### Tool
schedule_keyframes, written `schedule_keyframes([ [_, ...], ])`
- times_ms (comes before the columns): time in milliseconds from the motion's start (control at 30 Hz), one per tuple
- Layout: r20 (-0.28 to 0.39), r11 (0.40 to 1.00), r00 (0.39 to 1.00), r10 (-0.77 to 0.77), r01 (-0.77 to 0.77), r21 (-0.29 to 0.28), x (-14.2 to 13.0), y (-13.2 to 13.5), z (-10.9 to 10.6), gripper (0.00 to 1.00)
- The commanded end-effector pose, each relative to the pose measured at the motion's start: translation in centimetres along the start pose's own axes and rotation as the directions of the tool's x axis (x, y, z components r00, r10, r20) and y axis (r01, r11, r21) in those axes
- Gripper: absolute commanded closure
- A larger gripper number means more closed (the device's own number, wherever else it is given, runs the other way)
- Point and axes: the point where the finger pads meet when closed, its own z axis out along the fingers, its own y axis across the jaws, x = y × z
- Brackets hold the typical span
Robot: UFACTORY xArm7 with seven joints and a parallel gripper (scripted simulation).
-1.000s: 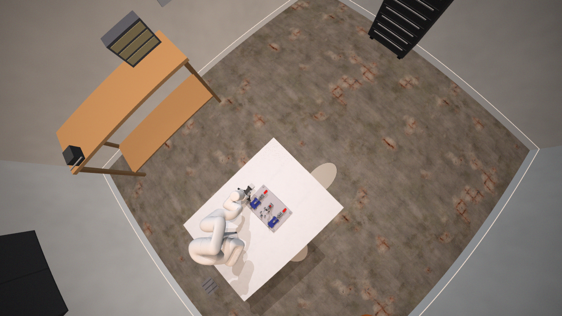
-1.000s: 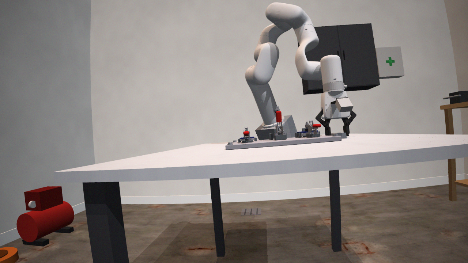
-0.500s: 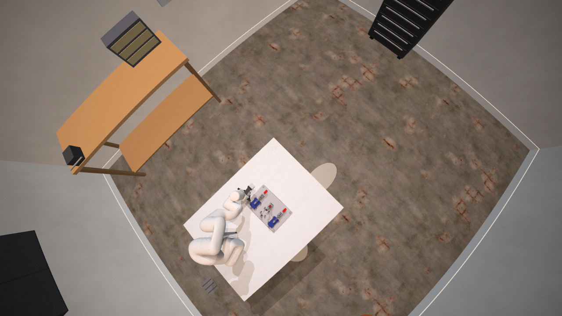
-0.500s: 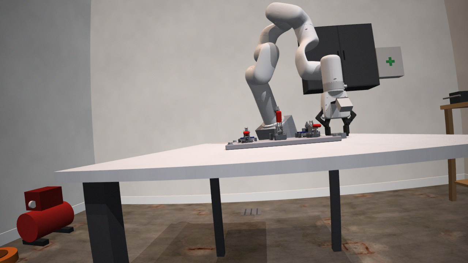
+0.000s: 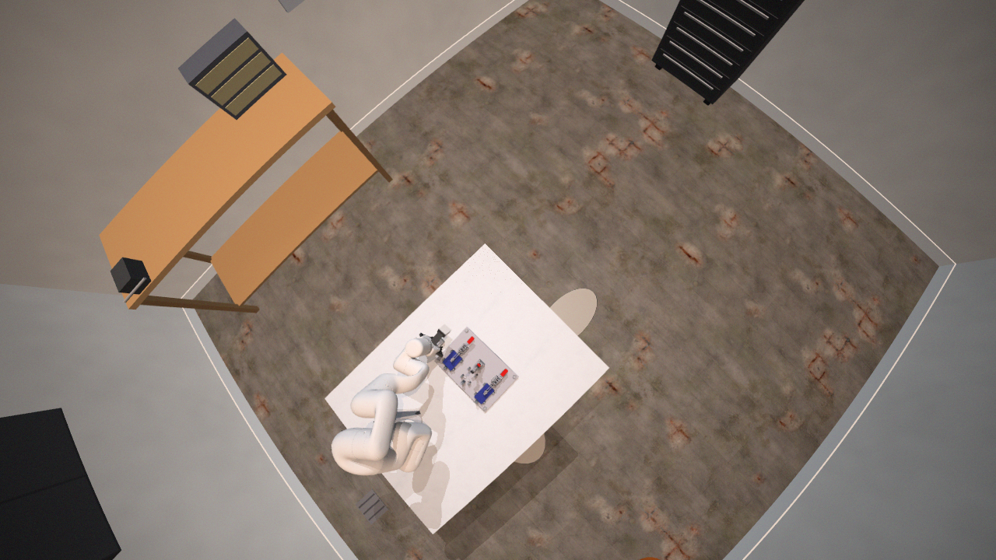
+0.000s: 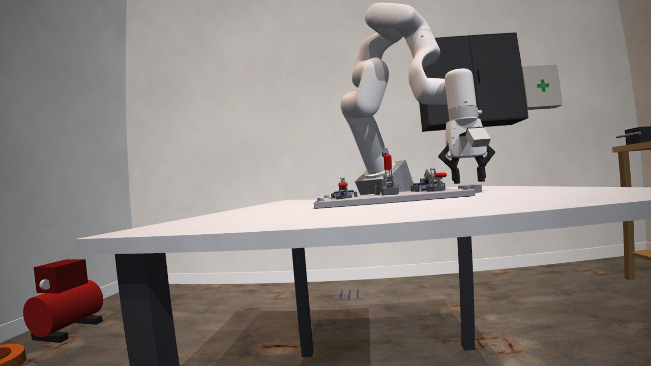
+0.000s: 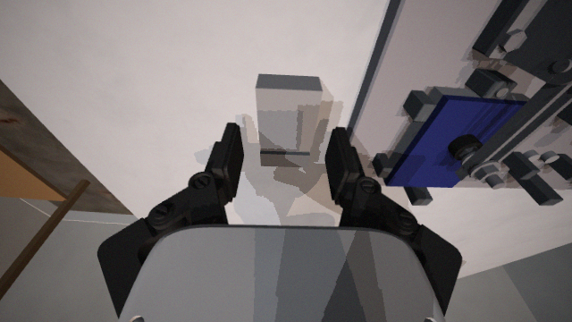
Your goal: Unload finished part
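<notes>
Top view first: white arm [image 5: 379, 411] folded over the tabletop [image 5: 529, 362], reaching toward 12 o'clock, claw [image 5: 438, 336] just off the 10 o'clock corner of the grey fixture [image 5: 506, 384]. Two blue blanks [image 5: 453, 359] and [image 5: 482, 393] on the fixture, red clamp handles beside them. Finished part too small to pick out here. Around the tabletop: orange workbench [image 5: 208, 173] at 10 o'clock, black drawer cabinet [image 5: 724, 34] at 1 o'clock.

Exterior view now: arm arched high, wrist pointing straight down, claw [image 6: 467, 173] hanging above the tabletop [image 6: 409, 213], fingers spread, nothing between them. Directly beneath, the flat grey finished part [image 6: 471, 187] lying on the tabletop just beyond the fixture's [image 6: 391, 198] end, apart from the fingertips. One red clamp handle [image 6: 387, 161] standing upright at mid-fixture, two others low. Dark wall cabinet [image 6: 491, 77] behind the arm, red compressor [image 6: 61, 305] on the floor at 8 o'clock.

Wrist view, and only here the detail: looking down between two black fingers, parted wide and empty. Finished part [image 7: 288, 116] at 12 o'clock, flat on the tabletop, dark milled slot [image 7: 284, 153] across its near end, clear of both pads. At 3 o'clock, a blue blank [image 7: 442, 143] in its nest, a black clamp pad [image 7: 465, 146] over it.
</notes>
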Motion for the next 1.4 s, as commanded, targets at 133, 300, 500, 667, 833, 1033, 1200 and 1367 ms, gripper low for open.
schedule_keyframes([
  [133, -0.002, 1.0, 1.0, 0.0, 0.0, 0.0, 0.1, -0.1, -3.0, 0.31],
  [300, -0.002, 1.0, 1.0, 0.0, 0.0, 0.0, 0.0, 0.0, -5.0, 0.31],
  [500, -0.002, 1.0, 1.0, 0.0, 0.0, 0.0, 0.0, 0.0, -6.9, 0.31],
  [667, -0.002, 1.0, 1.0, 0.0, 0.0, 0.0, 0.0, 0.0, -7.5, 0.31],
  [833, -0.002, 1.0, 1.0, 0.0, 0.0, 0.0, 0.0, 0.0, -7.9, 0.31],
  [1033, -0.002, 1.0, 1.0, 0.0, 0.0, 0.0, 0.0, 0.0, -8.0, 0.31],
  [1200, -0.002, 1.0, 1.0, 0.0, 0.0, 0.0, 0.0, 0.0, -8.0, 0.31],
  [1367, -0.002, 1.0, 1.0, 0.0, 0.0, 0.0, 0.0, 0.0, -8.0, 0.31],
])
